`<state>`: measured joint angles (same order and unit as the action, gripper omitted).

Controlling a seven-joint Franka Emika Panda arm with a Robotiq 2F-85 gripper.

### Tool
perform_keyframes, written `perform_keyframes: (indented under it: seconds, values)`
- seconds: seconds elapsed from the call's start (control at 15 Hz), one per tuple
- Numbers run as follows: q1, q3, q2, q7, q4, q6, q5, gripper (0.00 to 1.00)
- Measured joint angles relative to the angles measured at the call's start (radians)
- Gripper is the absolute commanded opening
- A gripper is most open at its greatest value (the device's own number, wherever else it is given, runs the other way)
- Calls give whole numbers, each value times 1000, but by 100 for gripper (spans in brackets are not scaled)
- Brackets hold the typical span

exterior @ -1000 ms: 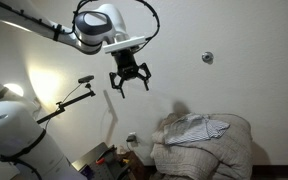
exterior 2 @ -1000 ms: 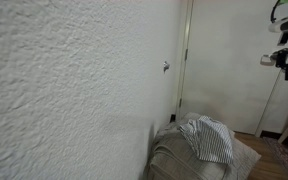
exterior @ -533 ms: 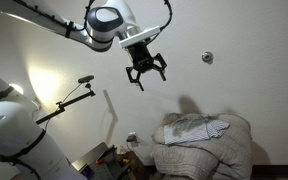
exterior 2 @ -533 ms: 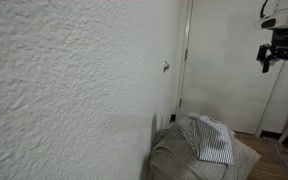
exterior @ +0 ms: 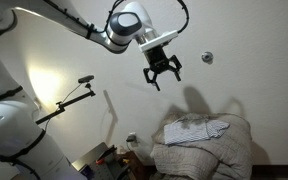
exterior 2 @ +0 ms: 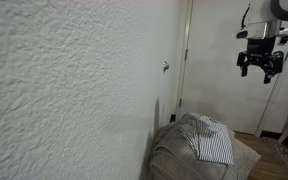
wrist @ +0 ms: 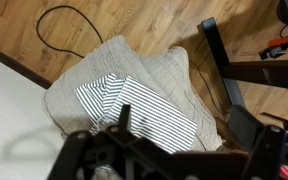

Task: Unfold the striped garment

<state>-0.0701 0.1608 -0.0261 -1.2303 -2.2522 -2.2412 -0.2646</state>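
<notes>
My hand (exterior: 162, 78) hangs high above the striped garment (exterior: 196, 130), pointing down, fingers apart and empty.

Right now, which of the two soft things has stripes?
The striped garment, lying folded on top. The beige cushion under it is not striped.

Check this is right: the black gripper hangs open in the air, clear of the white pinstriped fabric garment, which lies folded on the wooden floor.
Not quite. The white pinstriped fabric garment lies folded on the beige lumpy cushion, not on the wooden floor, as the wrist view shows. The black gripper does hang open in the air, clear of it.
</notes>
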Motion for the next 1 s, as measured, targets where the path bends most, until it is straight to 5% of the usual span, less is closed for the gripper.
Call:
perform_keyframes:
  seconds: [0.6,1.0]
  values:
    - [0,-59,-184,54,136,43,61,100]
    - [0,-64,-195,80,158,85,58,100]
